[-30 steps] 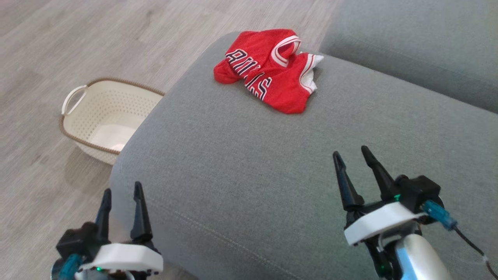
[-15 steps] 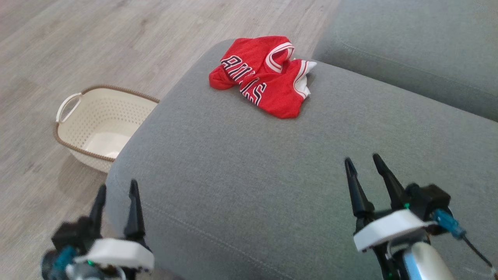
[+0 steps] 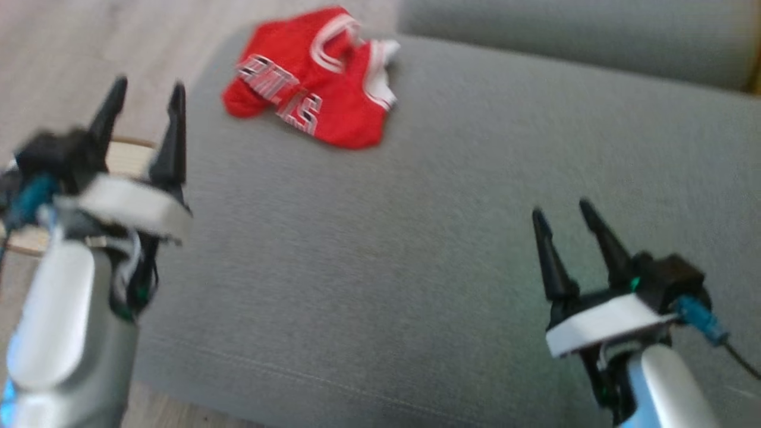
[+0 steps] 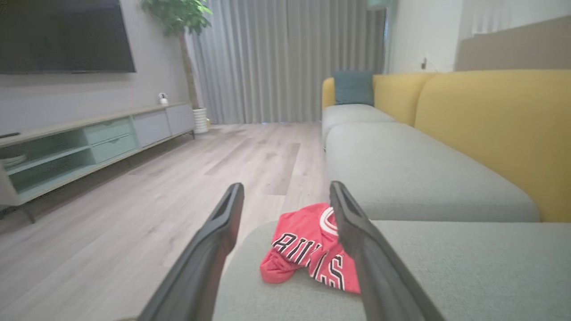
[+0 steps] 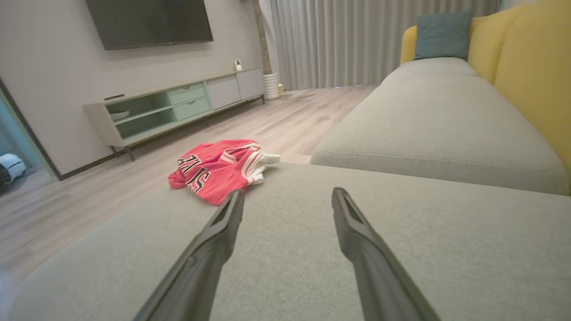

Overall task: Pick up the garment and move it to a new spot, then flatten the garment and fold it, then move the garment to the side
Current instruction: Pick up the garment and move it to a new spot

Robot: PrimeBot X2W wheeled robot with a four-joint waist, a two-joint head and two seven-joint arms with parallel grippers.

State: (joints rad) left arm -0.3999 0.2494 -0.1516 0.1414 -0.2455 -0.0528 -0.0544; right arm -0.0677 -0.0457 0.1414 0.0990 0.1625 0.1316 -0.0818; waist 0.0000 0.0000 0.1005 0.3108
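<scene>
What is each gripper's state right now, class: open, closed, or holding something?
Left gripper: jaws open, holding nothing.
Right gripper: jaws open, holding nothing.

Pale wood floor [image 4: 134,214], grey curtains [image 4: 290,58], potted plant [image 4: 178,13], wall-mounted television [image 5: 149,20], green-grey sideboard [image 5: 178,104], yellow-backed grey sofa [image 4: 424,174].

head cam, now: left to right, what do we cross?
left gripper, jaws open → red jersey, bunched up on the grey sofa cushion → right gripper, jaws open. Basket left out: it overlaps the left gripper.
</scene>
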